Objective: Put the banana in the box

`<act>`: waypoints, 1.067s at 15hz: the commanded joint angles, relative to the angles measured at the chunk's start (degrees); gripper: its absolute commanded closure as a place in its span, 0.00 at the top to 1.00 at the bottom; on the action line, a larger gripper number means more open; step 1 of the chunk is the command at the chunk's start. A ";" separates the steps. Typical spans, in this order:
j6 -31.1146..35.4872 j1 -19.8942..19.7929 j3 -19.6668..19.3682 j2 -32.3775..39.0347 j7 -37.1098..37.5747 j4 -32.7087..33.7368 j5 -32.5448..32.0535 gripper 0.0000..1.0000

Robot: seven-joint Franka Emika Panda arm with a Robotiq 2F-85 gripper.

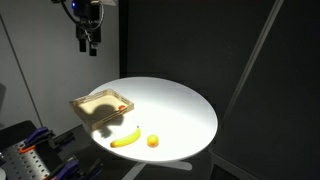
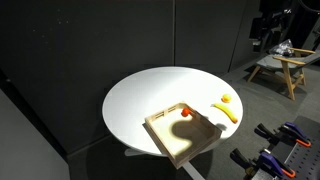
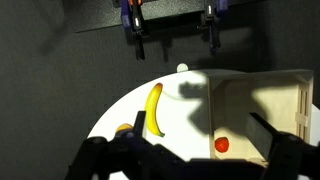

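step: reaching stage, claw (image 1: 90,44) is hanging wide open and empty, high over the bench (image 1: 185,115)
next: probably coming down on the banana (image 1: 125,139) lying just beside the box (image 1: 90,95)

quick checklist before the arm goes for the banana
1. Banana lying free on the table: ok
2. Gripper open, fingers wide apart in the wrist view: ok
3. Gripper over the banana: not ok, it hangs high and away
4. Orange ball apart from the banana: ok, small gap
5. Box has room: ok, only a small red thing in one corner
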 commanded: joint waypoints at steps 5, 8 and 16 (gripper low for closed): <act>2.94 -0.28 -3.94 2.42 -1.64 2.44 3.29 1.00; 6.56 -0.90 -4.43 2.64 -1.27 2.35 2.10 1.00; 9.55 -1.47 -4.63 2.53 -0.53 1.28 2.17 1.00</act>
